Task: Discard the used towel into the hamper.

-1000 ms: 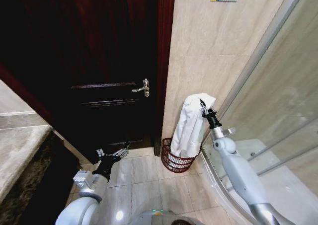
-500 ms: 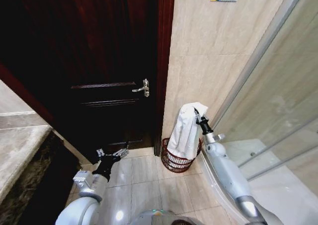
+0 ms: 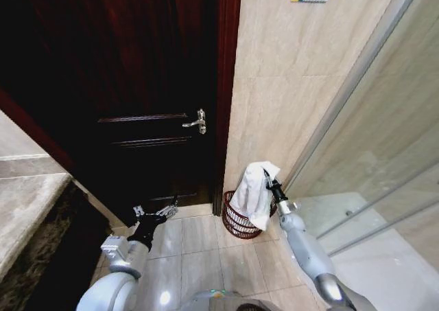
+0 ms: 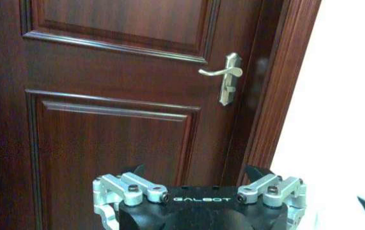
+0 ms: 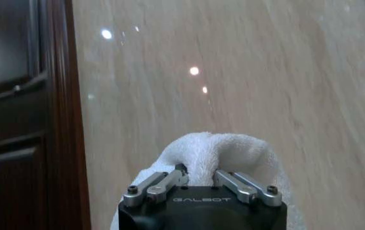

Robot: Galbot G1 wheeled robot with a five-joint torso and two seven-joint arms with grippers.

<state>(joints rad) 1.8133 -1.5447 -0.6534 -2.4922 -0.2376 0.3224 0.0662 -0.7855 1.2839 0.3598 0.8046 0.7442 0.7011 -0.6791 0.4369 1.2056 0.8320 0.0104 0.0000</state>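
Right gripper (image 3: 267, 179) is pinching the white towel (image 3: 252, 196) by its top fold, dangling it over the hamper (image 3: 236, 223) at the tiled wall's foot, so release is pending, while left gripper (image 3: 156, 213) is idling spread near the door (image 3: 137, 84).

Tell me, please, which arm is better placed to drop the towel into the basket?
The right: its gripper holds the towel over the basket; the left gripper hangs by the door.
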